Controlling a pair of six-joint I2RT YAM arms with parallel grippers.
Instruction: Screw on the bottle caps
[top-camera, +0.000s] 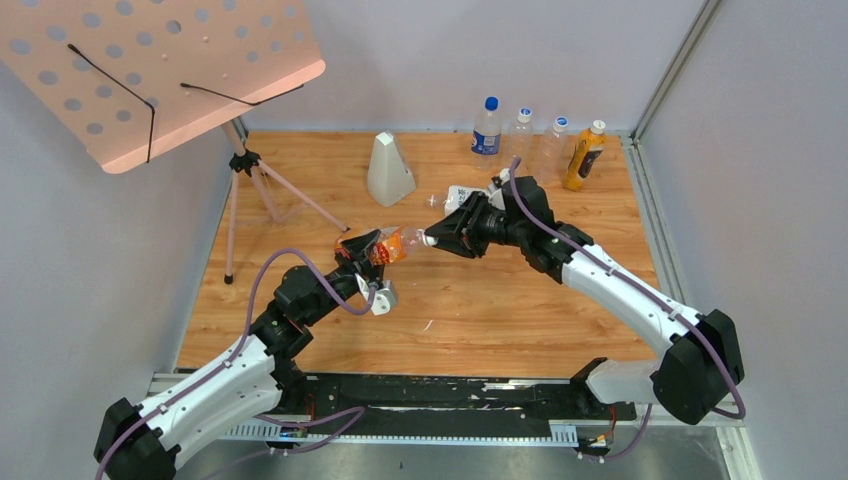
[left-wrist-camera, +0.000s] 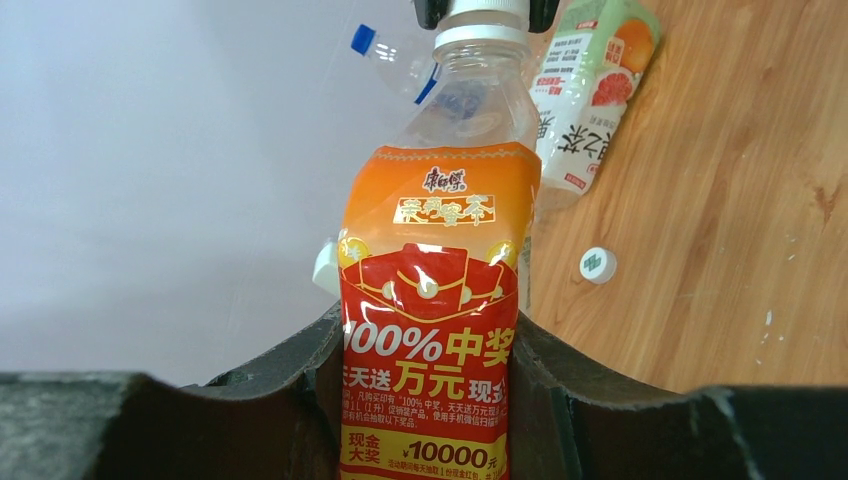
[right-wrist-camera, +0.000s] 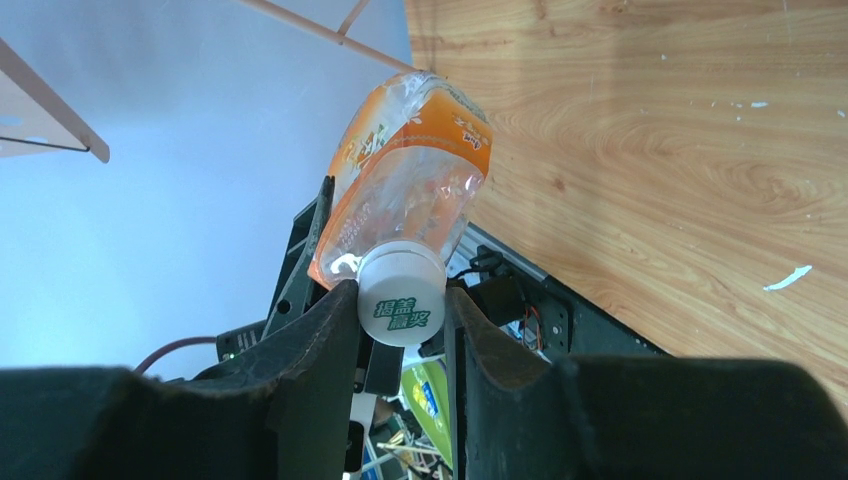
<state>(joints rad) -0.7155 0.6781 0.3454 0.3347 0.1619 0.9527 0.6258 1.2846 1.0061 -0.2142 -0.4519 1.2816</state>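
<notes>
My left gripper (left-wrist-camera: 430, 345) is shut on the smaller clear bottle with the orange label (left-wrist-camera: 432, 300), holding it above the table with its neck towards the right arm. My right gripper (right-wrist-camera: 402, 305) is shut on a white bottle cap (right-wrist-camera: 400, 295) that sits on that bottle's neck (left-wrist-camera: 480, 40). From above, the two grippers (top-camera: 370, 250) (top-camera: 434, 239) meet at mid-table over the bottle (top-camera: 395, 244). The larger bottle with the green-white-orange label (left-wrist-camera: 590, 90) lies on its side on the wood. A second white cap (left-wrist-camera: 597, 264) lies loose beside it.
Several bottles stand along the back edge, among them a blue-capped one (top-camera: 487, 127) and an orange juice bottle (top-camera: 585, 155). A white cone-shaped object (top-camera: 389, 170) stands at back centre. A pink music stand (top-camera: 150, 70) on a tripod (top-camera: 250, 190) overhangs the left.
</notes>
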